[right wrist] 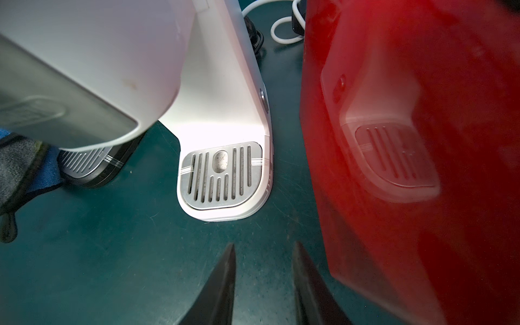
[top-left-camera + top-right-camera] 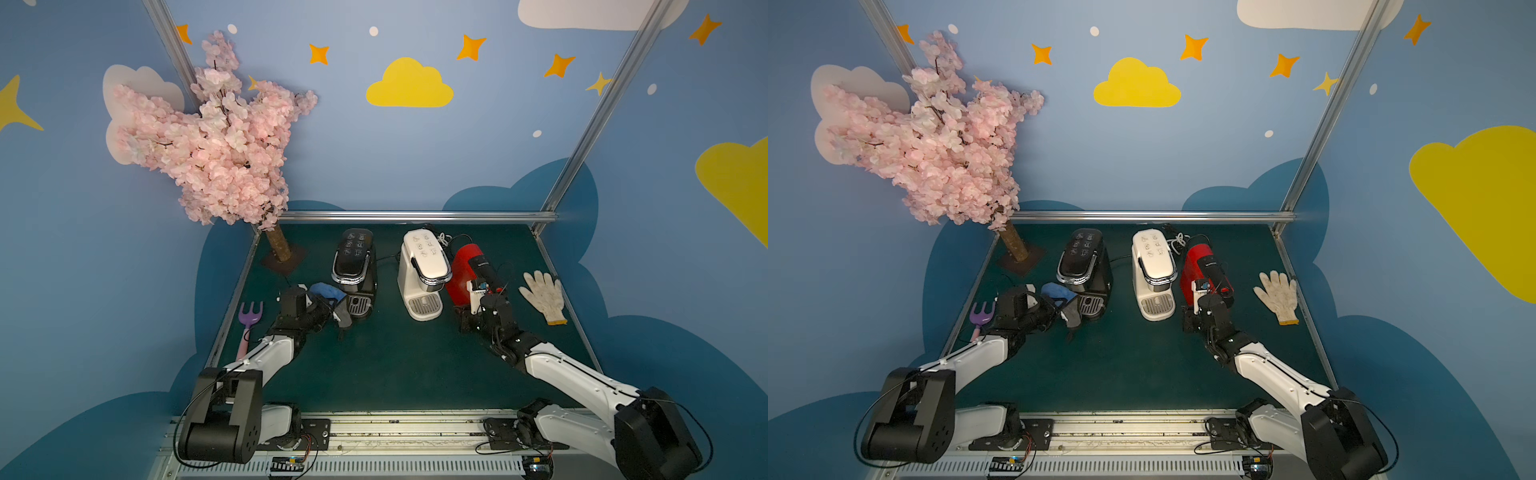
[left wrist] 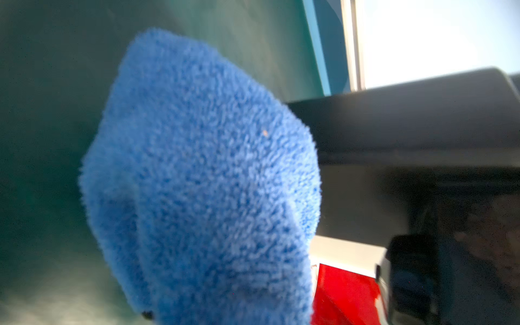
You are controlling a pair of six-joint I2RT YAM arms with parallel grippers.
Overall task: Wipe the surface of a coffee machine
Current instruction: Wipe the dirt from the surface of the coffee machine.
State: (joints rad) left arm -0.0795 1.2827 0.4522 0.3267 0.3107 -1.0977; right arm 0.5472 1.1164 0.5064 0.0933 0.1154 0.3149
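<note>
The cream-white coffee machine [image 2: 424, 266] [image 2: 1152, 266] stands at the back middle of the green mat, its silver drip grille [image 1: 222, 174] facing the front. My left gripper [image 2: 330, 311] [image 2: 1059, 311] is shut on a blue and grey cloth [image 2: 328, 291] beside the black machine's base, well left of the cream one. In the left wrist view the cloth [image 3: 202, 183] hides the jaws. My right gripper [image 2: 464, 322] [image 1: 264, 247] hovers low over the mat, open and empty, just right of the cream machine's base and in front of the red machine.
A black coffee machine [image 2: 353, 266] stands left of the cream one, and a red-and-black one [image 2: 465, 270] close on its right. A white glove [image 2: 544, 297] lies at far right, a purple toy fork [image 2: 249, 320] at left. A pink blossom tree [image 2: 208, 137] fills the back left corner.
</note>
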